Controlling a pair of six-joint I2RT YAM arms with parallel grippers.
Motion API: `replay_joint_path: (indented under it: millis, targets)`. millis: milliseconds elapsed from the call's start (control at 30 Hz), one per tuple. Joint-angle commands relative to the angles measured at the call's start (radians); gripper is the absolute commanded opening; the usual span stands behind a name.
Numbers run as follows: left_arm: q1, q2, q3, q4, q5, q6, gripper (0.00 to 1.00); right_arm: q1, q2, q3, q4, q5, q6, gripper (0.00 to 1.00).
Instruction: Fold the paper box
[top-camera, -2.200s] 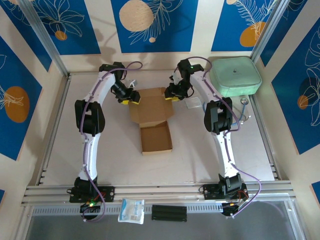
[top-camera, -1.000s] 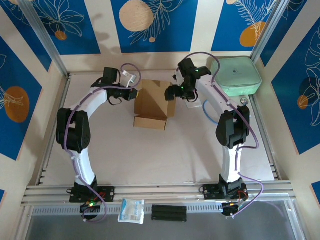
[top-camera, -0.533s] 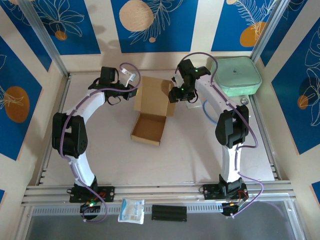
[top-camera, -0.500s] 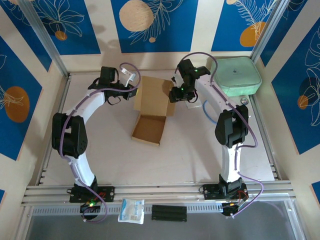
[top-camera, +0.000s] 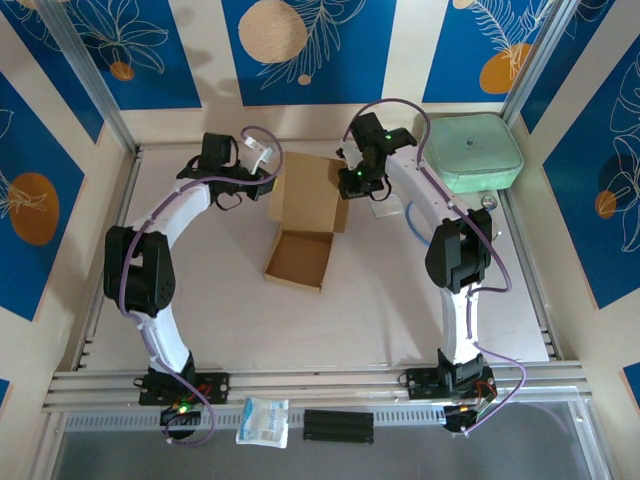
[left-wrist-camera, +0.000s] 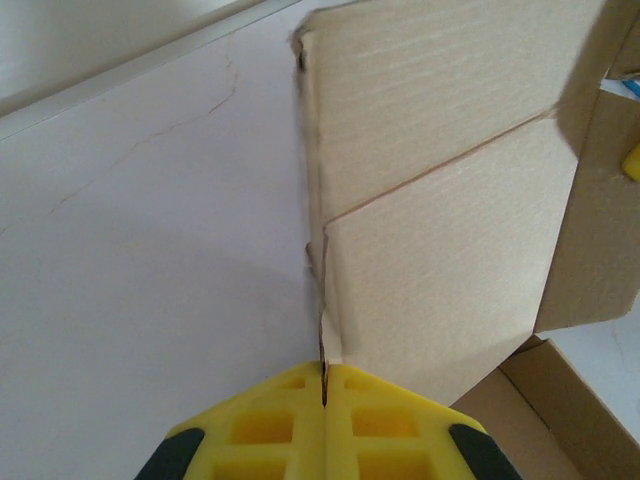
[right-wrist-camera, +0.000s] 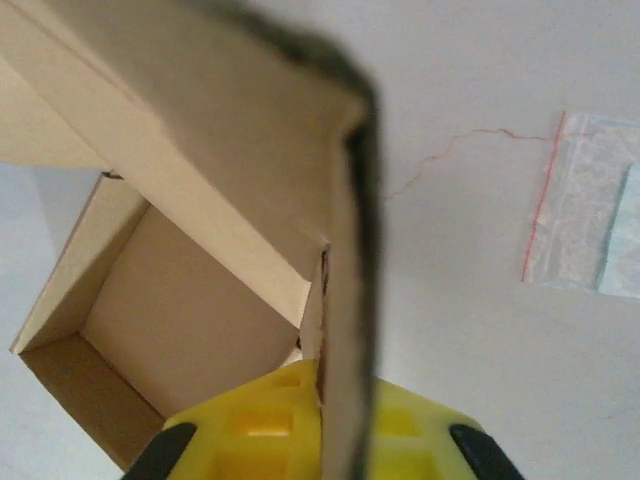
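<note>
From above, we see the paper box (top-camera: 300, 255) lying near the far middle of the table (top-camera: 250, 330), its shallow tray open to the top and its lid panel raised behind it. The left gripper (top-camera: 268, 184) meets the lid's left edge and the right gripper (top-camera: 349, 184) meets its right edge, one arm reaching in from each side. A mint-green case (top-camera: 470, 150) sits at the far right corner, well apart from the box

On the left wrist we look along the lid's edge: the left gripper (left-wrist-camera: 323, 378) has its yellow fingers (left-wrist-camera: 265, 420) pressed together on the thin cardboard edge of the paper box (left-wrist-camera: 440, 190), which stands tilted up from the table (left-wrist-camera: 130, 240). A corner of the tray shows at the lower right

On the right wrist, the right gripper (right-wrist-camera: 330, 385) is pinching a side flap of the paper box (right-wrist-camera: 190, 310), whose blurred edge runs down between the yellow pads (right-wrist-camera: 260, 420). The open tray lies below left, and a clear plastic bag (right-wrist-camera: 590, 220) rests flat on the table (right-wrist-camera: 470, 90) to the right
</note>
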Motion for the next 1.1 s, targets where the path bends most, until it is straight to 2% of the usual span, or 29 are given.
replay_joint_path:
  millis: [0, 33, 100, 167, 300, 433, 600, 700, 933, 1067]
  targets:
    - [-0.01, -0.056, 0.003, -0.006, -0.008, -0.001, 0.15, 0.008, -0.006, 0.022, -0.024, -0.019, -0.034, 0.0]
    - [-0.01, -0.068, 0.006, -0.016, -0.006, -0.016, 0.29, 0.01, -0.015, 0.008, -0.007, -0.026, -0.051, 0.0]
    - [-0.01, -0.087, 0.04, -0.083, 0.001, -0.051, 0.49, 0.008, -0.032, -0.019, 0.024, -0.062, -0.086, 0.0]
    - [-0.011, -0.089, 0.109, -0.227, 0.013, -0.076, 0.59, 0.013, -0.049, -0.04, 0.048, -0.082, -0.125, 0.0]
    - [-0.01, -0.055, 0.274, -0.536, -0.079, -0.122, 0.61, 0.035, -0.066, -0.043, 0.062, -0.038, -0.206, 0.0]
    - [-0.011, -0.008, 0.408, -0.791, -0.066, -0.074, 0.63, 0.049, -0.075, -0.041, 0.068, -0.021, -0.254, 0.0]
    - [-0.018, 0.067, 0.538, -0.988, -0.151, -0.023, 0.64, 0.072, -0.075, -0.035, 0.068, 0.017, -0.292, 0.0]
    - [-0.019, 0.094, 0.566, -1.036, -0.167, 0.005, 0.64, 0.085, -0.076, -0.032, 0.074, 0.036, -0.307, 0.0]
    - [-0.027, 0.138, 0.57, -1.0, -0.236, -0.005, 0.63, 0.108, -0.077, -0.018, 0.081, 0.074, -0.332, 0.0]
    - [-0.035, 0.156, 0.577, -1.031, -0.206, -0.011, 0.48, 0.113, -0.08, -0.018, 0.088, 0.099, -0.32, 0.0]
